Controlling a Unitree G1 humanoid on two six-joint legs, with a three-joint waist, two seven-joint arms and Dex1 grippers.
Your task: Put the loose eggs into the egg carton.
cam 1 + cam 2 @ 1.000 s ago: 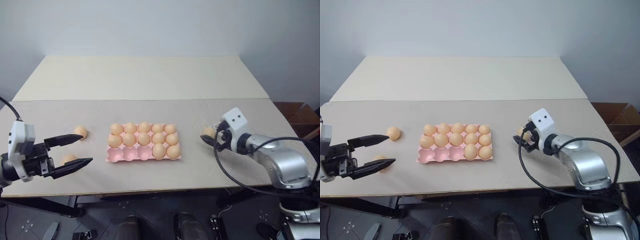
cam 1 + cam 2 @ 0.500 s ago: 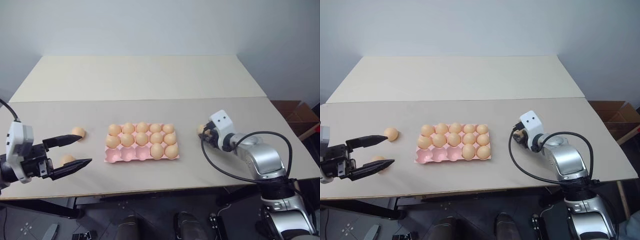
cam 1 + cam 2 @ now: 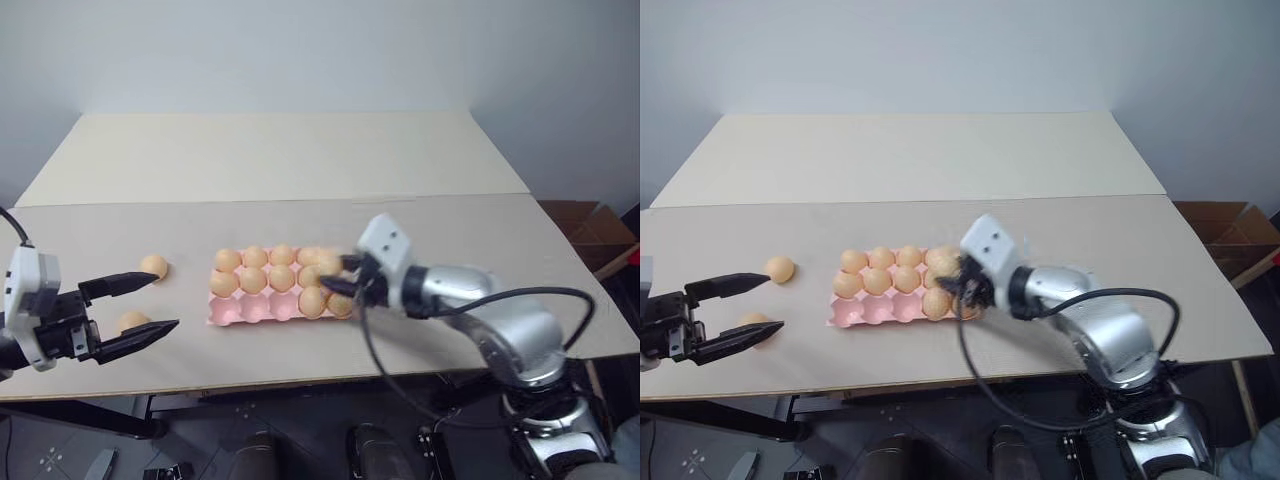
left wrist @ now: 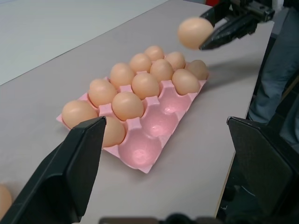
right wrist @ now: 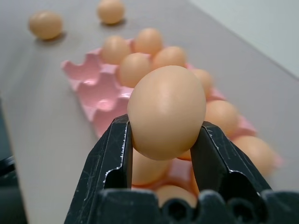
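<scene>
The right pincer (image 5: 163, 140) was clenched on one egg (image 5: 167, 111), holding it in the air above the right-hand end of the pink egg carton (image 3: 225, 315), which lay near the front middle of the surface (image 3: 300, 160) with twelve eggs seated and three cups along its front row bare. The left pincer (image 3: 135, 310) stood released, fingers spread and grasping nothing, at the left of the surface. Two loose eggs lay on the surface left of the carton, one (image 3: 153, 266) beyond the upper finger and one (image 3: 133, 322) between the fingers
</scene>
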